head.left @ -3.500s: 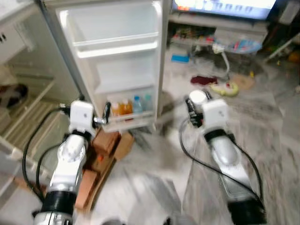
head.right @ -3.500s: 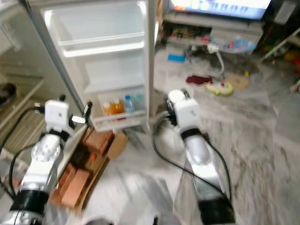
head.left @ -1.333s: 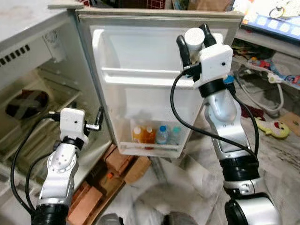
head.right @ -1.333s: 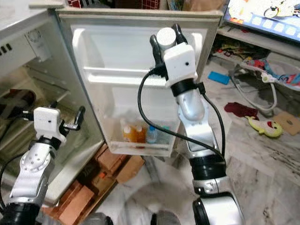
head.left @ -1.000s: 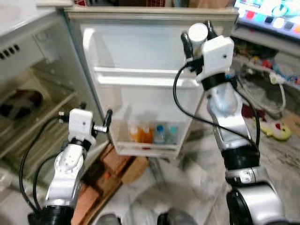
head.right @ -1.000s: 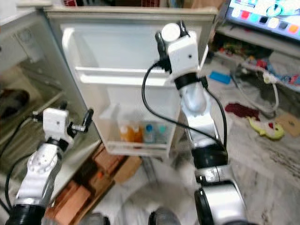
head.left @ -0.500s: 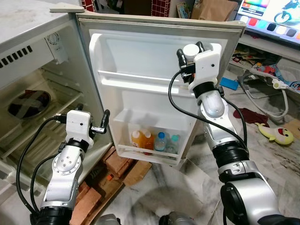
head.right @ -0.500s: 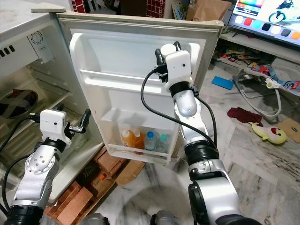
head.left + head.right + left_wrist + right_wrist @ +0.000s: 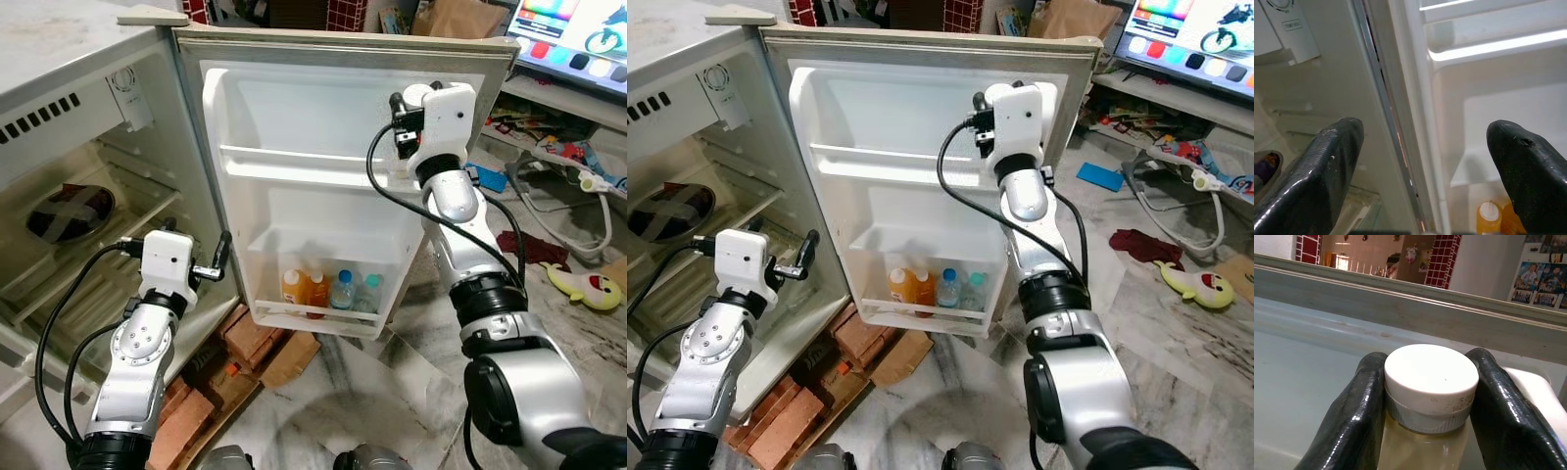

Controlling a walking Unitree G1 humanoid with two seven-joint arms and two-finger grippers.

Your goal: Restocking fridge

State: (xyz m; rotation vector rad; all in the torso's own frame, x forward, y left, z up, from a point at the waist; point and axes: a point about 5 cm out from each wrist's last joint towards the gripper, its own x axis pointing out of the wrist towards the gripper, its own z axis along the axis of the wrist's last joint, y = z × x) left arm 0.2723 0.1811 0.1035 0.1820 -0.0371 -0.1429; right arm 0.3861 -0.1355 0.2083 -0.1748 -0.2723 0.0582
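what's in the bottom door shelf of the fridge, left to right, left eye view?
Orange-filled bottle with white cap → darker orange bottle → clear bottle with blue cap → clear bottle with pale green cap, all upright behind the white door shelf rail.

The bottle point(image 9: 1425, 431) in the right claw point(image 9: 1426, 396) runs off the wrist view's edge below its neck. On the fridge door point(image 9: 294, 127), its body hides behind the white wrist housing point(image 9: 443, 117). Labels on the door bottles point(image 9: 328, 291) are too small to read.
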